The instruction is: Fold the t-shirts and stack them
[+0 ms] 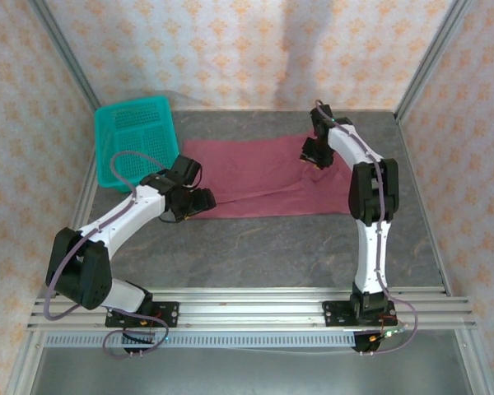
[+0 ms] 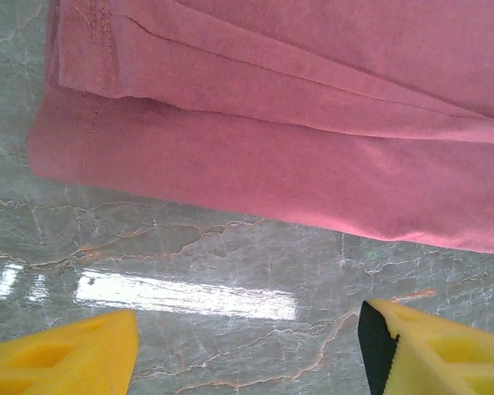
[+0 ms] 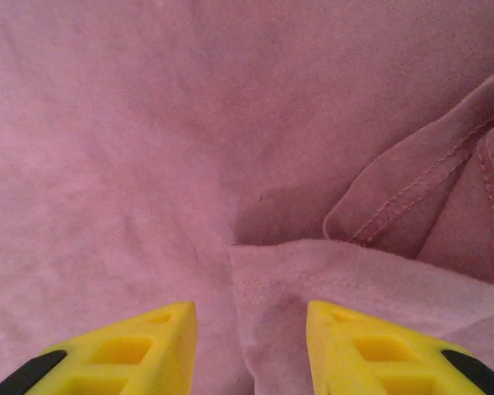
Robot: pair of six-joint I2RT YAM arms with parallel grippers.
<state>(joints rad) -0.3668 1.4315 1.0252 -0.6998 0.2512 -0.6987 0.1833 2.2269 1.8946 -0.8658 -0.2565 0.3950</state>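
Maroon short-sleeved cotton t-shirt (image 1: 255,177) lies partly folded on the far half of the grey marbled tabletop (image 1: 272,247) in the top view, beside a teal plastic mesh basket (image 1: 136,104). From the left wrist, the left jaws stand wide apart over the tabletop, just short of the shirt's edge, holding nothing. From the right wrist, the right jaws are narrowly apart, yellow fingers (image 3: 132,354) straddling a hemmed fold.

A grey, marble-patterned table (image 1: 272,247) fills the middle of the top view. A maroon t-shirt (image 1: 255,177) lies partly folded across its upper middle, layered edges flat on the stone. A teal mesh basket (image 1: 136,136) sits at the upper left, just beside the shirt's left end.
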